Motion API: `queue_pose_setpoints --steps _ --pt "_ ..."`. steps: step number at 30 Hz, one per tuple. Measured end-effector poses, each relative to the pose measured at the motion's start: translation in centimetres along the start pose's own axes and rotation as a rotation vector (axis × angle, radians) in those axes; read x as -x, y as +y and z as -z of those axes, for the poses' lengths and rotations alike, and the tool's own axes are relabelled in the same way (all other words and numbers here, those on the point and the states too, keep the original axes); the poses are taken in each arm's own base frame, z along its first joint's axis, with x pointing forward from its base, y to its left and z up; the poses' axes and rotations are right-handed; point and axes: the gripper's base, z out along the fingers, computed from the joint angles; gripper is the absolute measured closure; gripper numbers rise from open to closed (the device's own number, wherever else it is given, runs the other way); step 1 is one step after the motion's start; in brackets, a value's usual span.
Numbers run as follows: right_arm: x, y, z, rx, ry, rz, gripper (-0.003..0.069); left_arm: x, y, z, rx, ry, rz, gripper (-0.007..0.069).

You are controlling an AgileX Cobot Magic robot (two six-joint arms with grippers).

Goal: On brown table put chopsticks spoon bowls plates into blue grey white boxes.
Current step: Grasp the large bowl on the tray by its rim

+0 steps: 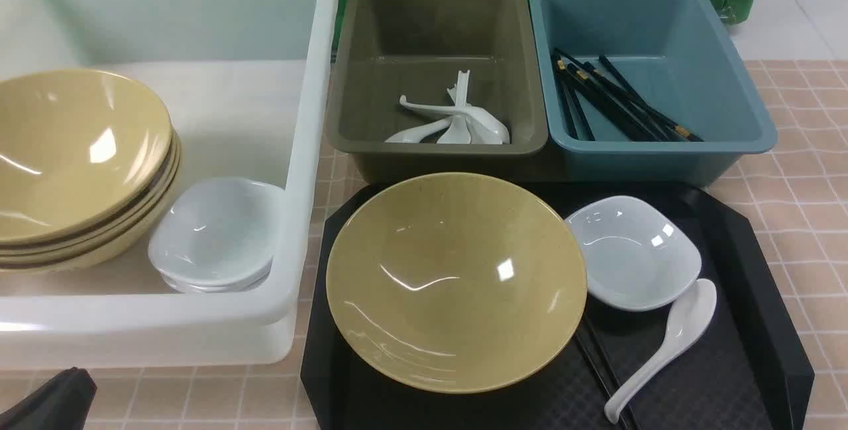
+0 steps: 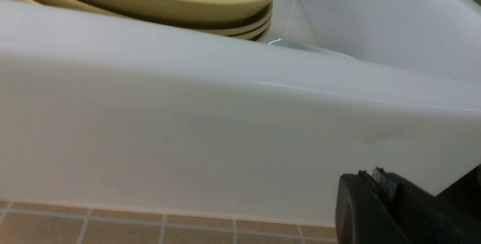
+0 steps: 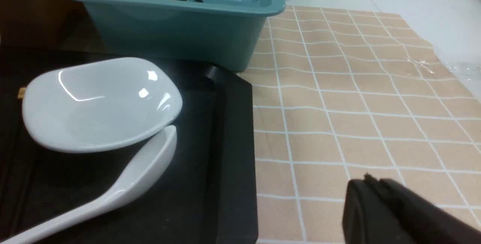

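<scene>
One tan bowl (image 1: 456, 282) sits on the black tray (image 1: 762, 297), with a white plate (image 1: 633, 252) just to its right. A spoon (image 1: 669, 344) lies at the plate's near rim, and chopsticks (image 1: 603, 377) poke out from under the bowl. Behind the tray stand the olive-grey box (image 1: 371, 72), holding spoons (image 1: 457, 122), and the blue box (image 1: 729, 85), holding more chopsticks (image 1: 616, 99). Left of the tray, the white tub (image 1: 311, 152) holds stacked bowls (image 1: 79, 165) and stacked plates (image 1: 215, 234). Both tools are clenched and empty. The left tool (image 2: 375, 178) is by the tub's near wall. The right tool (image 3: 370, 182) is over the tabletop (image 3: 357, 105), right of the tray.

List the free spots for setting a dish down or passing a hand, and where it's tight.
Free: tiled table right of the black tray and blue box; floor of the white tub behind its stacked bowls and plates. Crowded: the tray, where bowl, plate, spoon and chopsticks sit packed together.
</scene>
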Motion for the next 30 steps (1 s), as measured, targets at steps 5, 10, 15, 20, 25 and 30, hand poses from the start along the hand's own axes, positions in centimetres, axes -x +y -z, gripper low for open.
queue_pose_setpoints --steps 5,10,15,20,25,30 --pt "0.00 0.00 0.00 0.000 0.000 0.000 0.0589 0.00 0.00 0.00 0.000 0.000 0.000 0.0619" --pt "0.00 0.00 0.00 0.000 0.000 0.000 0.0585 0.00 0.00 0.00 0.000 0.000 0.000 0.0619" --pt "0.00 0.00 0.00 0.000 0.000 0.000 0.0582 0.00 0.00 0.00 0.000 0.000 0.000 0.0619" --pt "0.00 0.00 0.00 0.000 0.000 0.000 0.0577 0.00 0.00 0.00 0.000 0.000 0.000 0.0619" --pt "0.00 0.00 0.00 0.000 0.000 0.000 0.0571 0.00 0.00 0.00 0.000 0.000 -0.003 0.0619" --pt "0.00 0.00 0.00 0.000 0.000 0.000 0.0568 0.02 0.22 0.00 0.024 -0.001 -0.114 0.0619"
